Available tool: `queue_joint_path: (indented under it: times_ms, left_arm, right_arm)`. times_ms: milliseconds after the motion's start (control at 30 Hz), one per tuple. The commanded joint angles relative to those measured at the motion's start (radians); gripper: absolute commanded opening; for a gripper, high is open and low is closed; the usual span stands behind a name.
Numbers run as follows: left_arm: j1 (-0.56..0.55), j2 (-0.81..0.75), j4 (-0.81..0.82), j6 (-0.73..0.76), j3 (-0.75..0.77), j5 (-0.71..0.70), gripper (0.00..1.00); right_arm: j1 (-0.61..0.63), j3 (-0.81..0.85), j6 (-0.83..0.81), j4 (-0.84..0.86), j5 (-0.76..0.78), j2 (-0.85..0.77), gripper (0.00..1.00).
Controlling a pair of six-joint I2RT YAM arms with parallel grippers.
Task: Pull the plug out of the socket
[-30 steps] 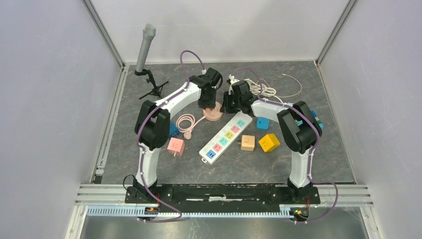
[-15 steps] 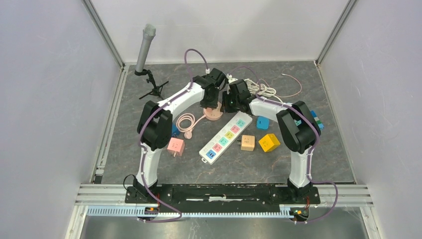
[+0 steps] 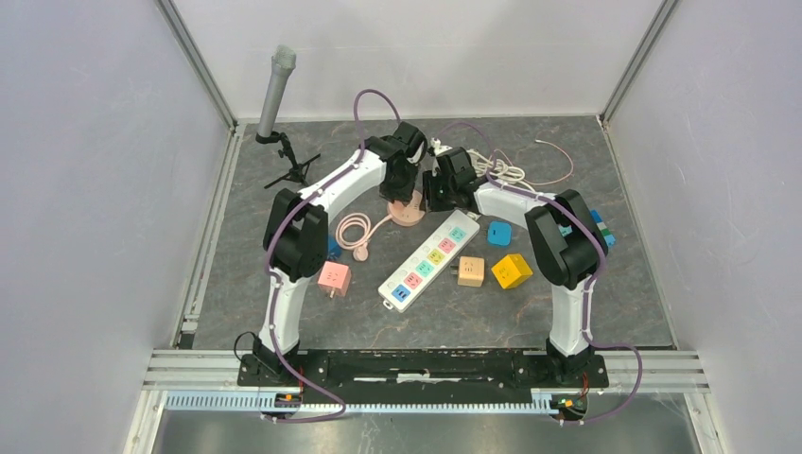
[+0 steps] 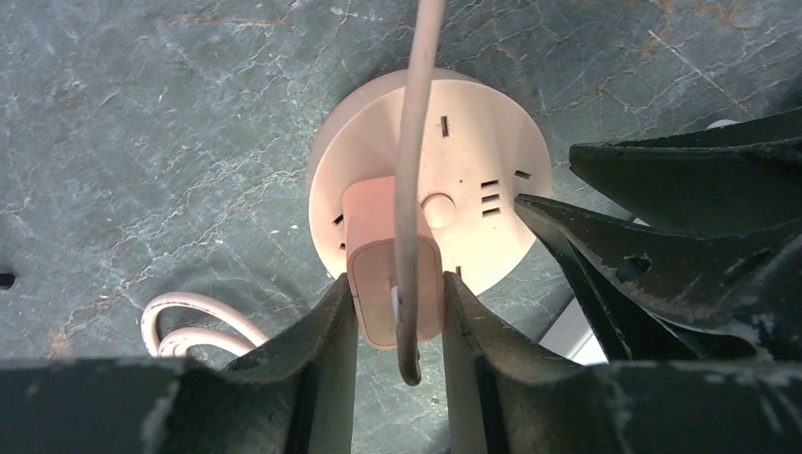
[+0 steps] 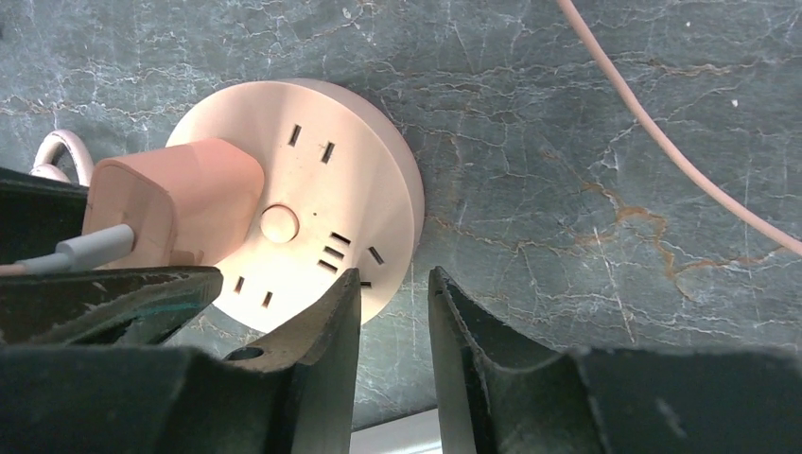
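Left wrist view: my left claw (image 4: 397, 288) is pinched on the pink plug (image 4: 374, 236), with one black finger flat against each of its sides. The plug sits seated in the top face of the round pink socket (image 4: 473, 123), beside the socket's middle button. Its pale cable (image 4: 416, 113) leaves the plug's outer end and runs across above the socket. Right wrist view: my right claw (image 5: 392, 284) is parted by a narrow gap and grips nothing. One fingertip lies over the socket's top close to the rim, across the button from the plug. The other sits just outside the rim, above the grey stone table (image 5: 567, 142). Whether the first fingertip presses on the socket I cannot tell. Top external view: both claws meet at the socket, one from each side. A coil of pink cord (image 3: 354, 230) lies just left of the socket. A white power strip (image 3: 427, 262) with coloured outlets runs from just right of the socket toward the arm bases. A bundle of white cable (image 3: 501, 170) lies beyond the socket to its right.
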Motion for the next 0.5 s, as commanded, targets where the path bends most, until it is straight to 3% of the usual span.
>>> queue_joint_path:
  times_ms: [0,300,467]
  left_arm:
    - [-0.029,-0.069,0.077,0.036,0.038,0.345,0.09]
    - [-0.006,-0.047,0.091,-0.078,0.025,0.289,0.05]
    - [0.009,-0.092,0.153,-0.045,-0.028,0.303,0.02]
  right_arm:
    - [0.003,-0.038,-0.054,-0.054,0.02,0.093,0.37]
    - [0.003,-0.04,-0.037,-0.032,0.007,0.088,0.37]
    - [-0.004,-0.036,-0.023,-0.04,-0.009,0.09,0.36]
